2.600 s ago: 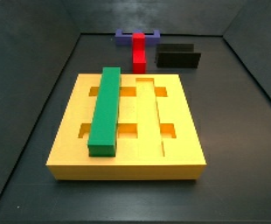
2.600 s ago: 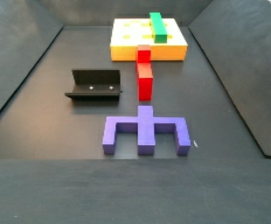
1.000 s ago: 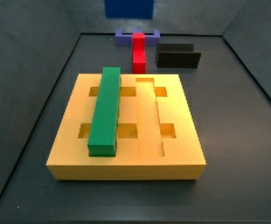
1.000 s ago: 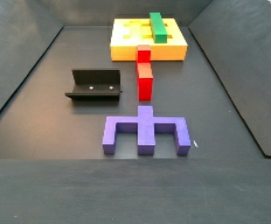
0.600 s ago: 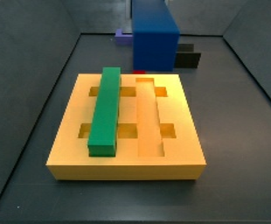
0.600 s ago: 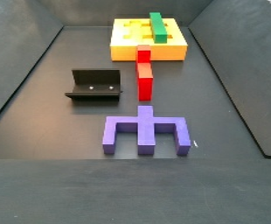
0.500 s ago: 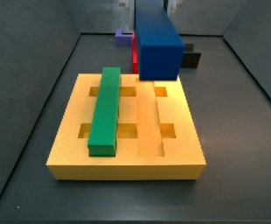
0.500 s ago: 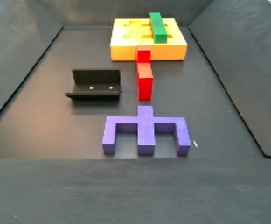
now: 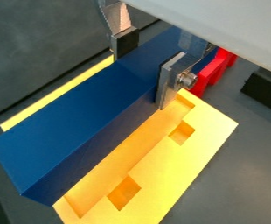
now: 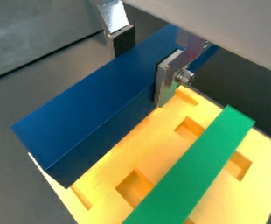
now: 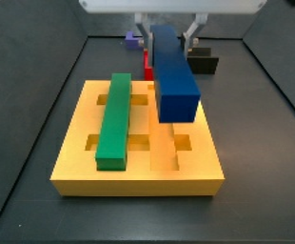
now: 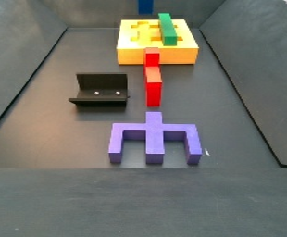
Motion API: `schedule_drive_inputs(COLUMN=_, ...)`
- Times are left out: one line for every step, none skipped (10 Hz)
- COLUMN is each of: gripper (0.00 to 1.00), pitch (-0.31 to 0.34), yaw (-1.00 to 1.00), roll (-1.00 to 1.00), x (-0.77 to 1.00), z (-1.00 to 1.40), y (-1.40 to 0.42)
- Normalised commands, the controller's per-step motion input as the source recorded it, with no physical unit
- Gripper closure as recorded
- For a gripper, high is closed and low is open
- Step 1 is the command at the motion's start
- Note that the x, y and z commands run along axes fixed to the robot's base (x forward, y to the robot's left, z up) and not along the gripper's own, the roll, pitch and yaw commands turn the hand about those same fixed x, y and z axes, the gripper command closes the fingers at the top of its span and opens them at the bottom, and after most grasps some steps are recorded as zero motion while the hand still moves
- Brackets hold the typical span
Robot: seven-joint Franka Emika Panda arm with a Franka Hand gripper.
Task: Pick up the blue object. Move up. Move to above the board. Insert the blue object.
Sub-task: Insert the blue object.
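Gripper (image 11: pixel 167 29) is at the far end of the yellow board (image 11: pixel 201 143), fingers (image 9: pixel 170 80) pinched on the sides of the blue bar (image 11: pixel 174 74). Both wrist views show the silver plates flat against the bar's long faces, near the middle of it.

Blue bar is in the air over the board, running lengthwise along it and about level. It hangs over the grooved strip to the right of the green bar (image 11: pixel 113 120). In a wrist view the bar (image 9: pixel 86 122) covers much of the board (image 9: pixel 184 157), small rectangular cut-outs visible beside it. In a wrist view the bar (image 10: pixel 103 105) runs parallel to the green bar (image 10: pixel 202 166), a row of cut-outs between them.

Green bar lies flat on the board's left half, lengthwise.

Red block (image 12: pixel 153 77) sits on the worktop just off one short edge of the board (image 12: pixel 183 54), in line with it. Purple bracket-shaped block (image 12: pixel 156 137) lies beyond the red one, further from the board. Black fixture (image 12: pixel 98 89) stands beside the red block, apart from it.
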Motion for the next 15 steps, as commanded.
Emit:
schedule_drive_inputs(gripper=1.0, pitch=-0.161, yaw=0.0, roll=0.18, x=0.06, z=-0.72, y=0.0)
schedule_drive_inputs(gripper=1.0, pitch=-0.124, yaw=0.0, roll=0.24, x=0.06, z=-0.71, y=0.0)
schedule_drive_inputs(gripper=1.0, pitch=-0.139, yaw=0.0, roll=0.19, x=0.09, z=-0.75, y=-0.02)
schedule_drive_inputs(gripper=1.0, pitch=-0.196, yaw=0.0, roll=0.13, x=0.0, z=-0.76, y=0.0)
schedule_drive_inputs(gripper=1.0, pitch=-0.201, yaw=0.0, roll=0.11, x=0.0, z=-0.76, y=0.0)
schedule_drive_inputs(gripper=1.0, pitch=-0.204, yaw=0.07, roll=0.09, x=0.0, z=-0.64, y=-0.01)
schedule_drive_inputs(gripper=1.0, pitch=-0.139, yaw=0.0, roll=0.09, x=0.0, z=-0.55, y=0.0)
schedule_drive_inputs(gripper=1.0, pitch=-0.057, yaw=0.0, roll=0.12, x=0.06, z=-0.43, y=-0.01)
schedule_drive_inputs(gripper=1.0, pitch=-0.053, yaw=0.0, roll=0.1, x=0.03, z=-0.4, y=-0.02)
schedule_drive_inputs(gripper=1.0, pitch=-0.054, yaw=0.0, roll=0.09, x=0.04, z=-0.36, y=-0.07)
schedule_drive_inputs(gripper=1.0, pitch=-0.034, yaw=0.0, roll=0.12, x=0.05, z=-0.26, y=-0.21)
schedule_drive_inputs(gripper=1.0, pitch=-0.004, yaw=0.0, roll=0.15, x=0.08, z=-0.24, y=-0.22)
schedule_drive_inputs(gripper=1.0, pitch=0.0, yaw=0.0, roll=0.1, x=0.07, z=-0.27, y=-0.11)
schedule_drive_inputs(gripper=1.0, pitch=0.0, yaw=0.0, roll=0.07, x=0.08, z=-0.27, y=-0.02)
schedule_drive_inputs(gripper=1.0, pitch=0.0, yaw=0.0, roll=0.05, x=0.05, z=-0.33, y=0.0)
